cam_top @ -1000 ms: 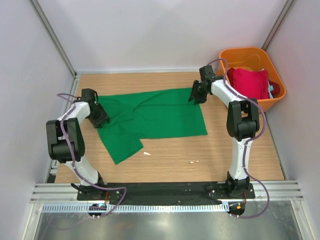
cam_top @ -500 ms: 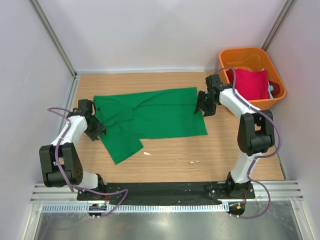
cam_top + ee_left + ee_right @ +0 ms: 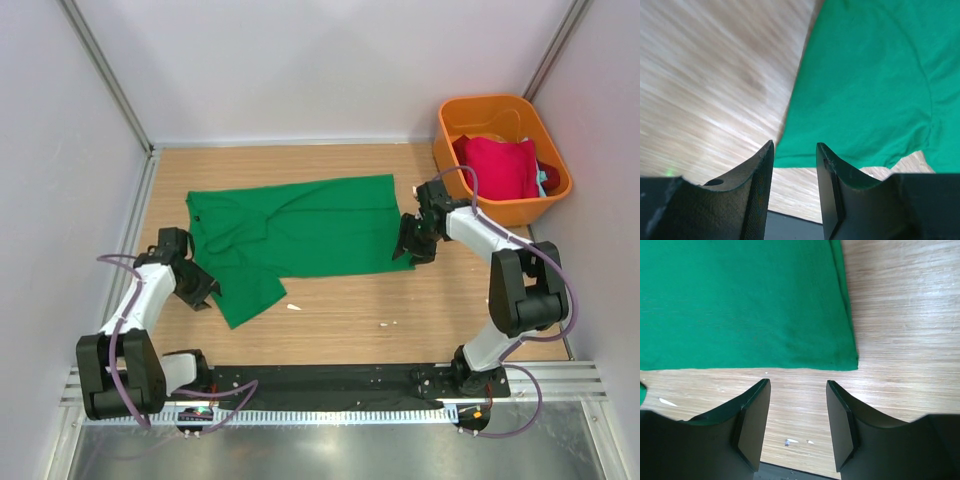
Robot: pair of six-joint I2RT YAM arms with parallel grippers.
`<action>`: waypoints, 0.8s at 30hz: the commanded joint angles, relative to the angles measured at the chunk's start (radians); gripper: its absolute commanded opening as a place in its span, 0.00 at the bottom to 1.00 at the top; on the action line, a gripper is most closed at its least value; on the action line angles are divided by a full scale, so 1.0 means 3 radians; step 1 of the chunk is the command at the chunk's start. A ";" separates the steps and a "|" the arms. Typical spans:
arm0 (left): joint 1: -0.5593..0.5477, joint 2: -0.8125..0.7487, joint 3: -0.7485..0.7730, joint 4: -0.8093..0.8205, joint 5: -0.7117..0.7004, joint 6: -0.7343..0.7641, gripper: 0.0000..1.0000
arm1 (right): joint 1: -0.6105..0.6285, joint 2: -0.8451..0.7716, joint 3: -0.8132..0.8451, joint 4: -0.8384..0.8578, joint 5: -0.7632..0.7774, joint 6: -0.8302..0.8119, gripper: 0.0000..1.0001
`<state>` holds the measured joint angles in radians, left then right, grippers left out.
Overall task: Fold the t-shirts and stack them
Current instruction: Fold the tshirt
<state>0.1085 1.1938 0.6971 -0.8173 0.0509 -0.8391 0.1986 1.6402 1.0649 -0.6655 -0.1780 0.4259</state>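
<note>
I am poising my left gripper (image 3: pixel 795 146) and right gripper (image 3: pixel 799 383), both parted and empty, over the near edge of the green shirt (image 3: pixel 300 225) lying flat mid-table (image 3: pixel 340 312), judging the first fold done: next calls for pinching that edge at both ends.

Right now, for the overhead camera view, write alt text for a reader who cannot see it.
A green t-shirt lies partly folded on a wooden table, the open left gripper at its near-left sleeve, the open right gripper at its near-right corner. A red t-shirt sits in an orange bin, far right.
</note>
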 commanded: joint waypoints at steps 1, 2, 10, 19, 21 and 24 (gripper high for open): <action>-0.0040 -0.0088 -0.0084 -0.0113 0.0040 -0.0250 0.40 | -0.0018 -0.0226 0.0019 0.0168 -0.0071 0.0043 0.54; -0.0035 -0.0083 -0.0110 -0.0159 0.0004 -0.0291 0.40 | -0.0018 -0.0246 0.0019 0.0178 -0.0072 0.0043 0.54; -0.0029 0.0039 -0.0386 0.0321 0.0101 -0.0445 0.37 | -0.0018 -0.0196 -0.0073 0.0255 -0.0082 0.0043 0.54; -0.0034 0.0464 -0.0340 0.0505 0.0025 -0.0419 0.38 | -0.0048 -0.0093 -0.0083 0.0270 -0.0026 0.0012 0.54; -0.0035 0.0545 -0.0380 0.0566 0.0030 -0.0445 0.37 | -0.0079 -0.0073 -0.0088 0.0270 0.0036 0.0027 0.54; -0.0040 0.0622 -0.0406 0.0679 0.0060 -0.0460 0.27 | -0.0130 -0.0017 -0.0113 0.0296 0.0041 0.0088 0.54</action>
<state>0.1005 1.3224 0.6174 -0.7574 0.1001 -0.9642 0.1776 1.6241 1.0412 -0.6041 -0.1825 0.4286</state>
